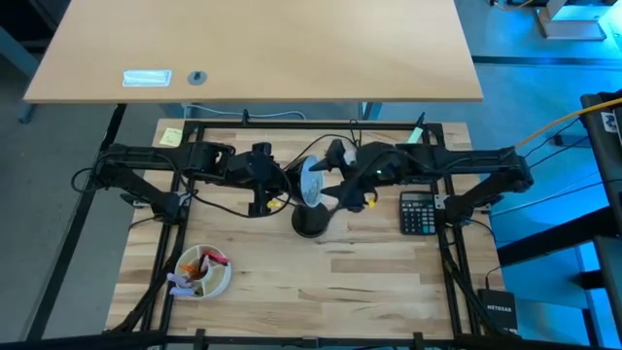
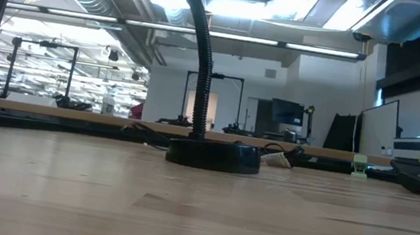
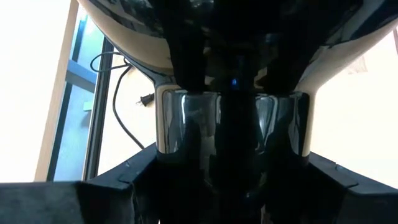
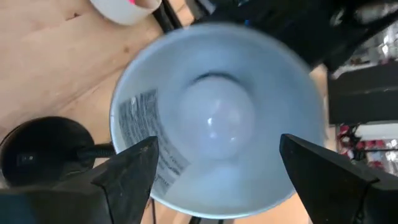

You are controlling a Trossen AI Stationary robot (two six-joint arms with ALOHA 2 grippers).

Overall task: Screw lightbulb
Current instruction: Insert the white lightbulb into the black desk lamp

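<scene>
Lightbulb [image 4: 217, 118] seated inside shade [image 4: 143, 124], right pincer [image 4: 217, 168] open

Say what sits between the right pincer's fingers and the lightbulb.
Nothing: in the right wrist view the right pincer is spread open before the silvery lamp shade, and the stretch to the small white rounded lightbulb seated inside is bare.

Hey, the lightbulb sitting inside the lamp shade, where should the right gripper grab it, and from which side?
Grip the lightbulb around its rounded dome, coming straight in through the shade's open mouth. Only the dome shows; the shade walls ring it, so no side approach looks possible. The right gripper already faces it, fingers spread wide.
</scene>
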